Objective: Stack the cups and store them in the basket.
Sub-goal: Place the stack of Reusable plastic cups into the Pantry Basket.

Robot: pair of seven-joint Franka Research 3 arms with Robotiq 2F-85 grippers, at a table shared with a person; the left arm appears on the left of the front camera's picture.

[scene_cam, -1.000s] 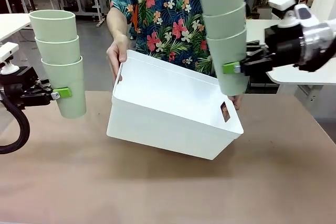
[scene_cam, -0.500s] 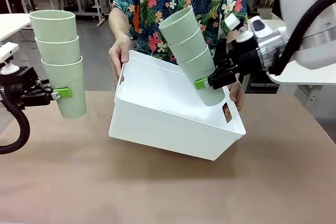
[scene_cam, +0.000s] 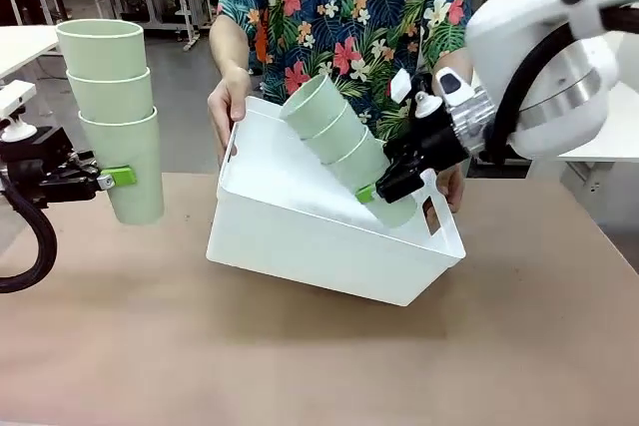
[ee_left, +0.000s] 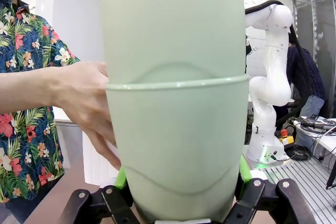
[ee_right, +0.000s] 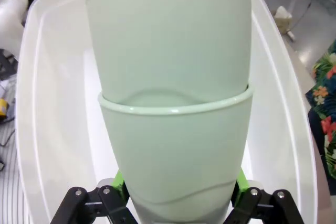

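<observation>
A person holds the white basket (scene_cam: 300,246) tilted above the table, one hand (scene_cam: 228,107) on its far left rim. My right gripper (scene_cam: 379,185) is shut on the bottom cup of a stack of three mint-green cups (scene_cam: 339,142), which leans far to the left, low over the basket's inside. The right wrist view has that stack (ee_right: 170,103) close up over the basket floor (ee_right: 58,129). At the left, my left gripper (scene_cam: 110,179) is shut on an upright stack of three cups (scene_cam: 112,107), well clear of the basket. In the left wrist view that stack (ee_left: 176,103) is held in front of the person's hand (ee_left: 86,103).
The brown table (scene_cam: 319,356) lies bare in front of and beside the basket. The person in a floral shirt (scene_cam: 339,17) stands at the far edge. White tables (scene_cam: 589,142) stand behind at right and left.
My right gripper has swung its cup stack left and down, tipping it from nearly upright to steeply slanted inside the basket. The left stack has stayed still.
</observation>
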